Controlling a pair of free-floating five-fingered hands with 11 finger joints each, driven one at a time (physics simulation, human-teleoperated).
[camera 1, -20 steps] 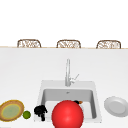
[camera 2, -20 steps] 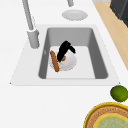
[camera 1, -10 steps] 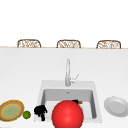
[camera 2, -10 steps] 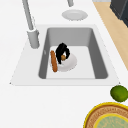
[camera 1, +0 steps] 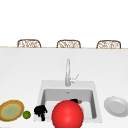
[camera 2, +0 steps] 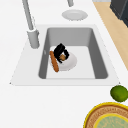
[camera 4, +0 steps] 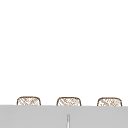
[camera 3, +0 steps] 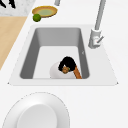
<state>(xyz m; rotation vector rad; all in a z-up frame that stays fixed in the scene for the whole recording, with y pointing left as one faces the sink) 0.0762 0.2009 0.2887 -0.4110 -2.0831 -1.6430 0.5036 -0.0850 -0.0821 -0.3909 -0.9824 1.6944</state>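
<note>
White countertop, grey rectangular sink (camera 1: 93, 105) as landmark. Right hand (camera 2: 60, 51) down inside basin, fingers curled round small brown object (camera 2: 62, 57), over round white dish (camera 2: 70, 63) on basin floor. Orange-brown stick (camera 2: 54, 61) lies across dish on faucet side. Left hand (camera 1: 40, 110) hangs at sink's front-left corner; grip cannot be told. Green lime (camera 1: 26, 114) just left of it.

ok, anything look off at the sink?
Yes. In the front view a big red ball sits at the sink's front edge, blocking the basin. Inside, an orange-brown stick lies askew across a white dish, beside the right robot hand. The left robot hand is by the left rim.
</note>
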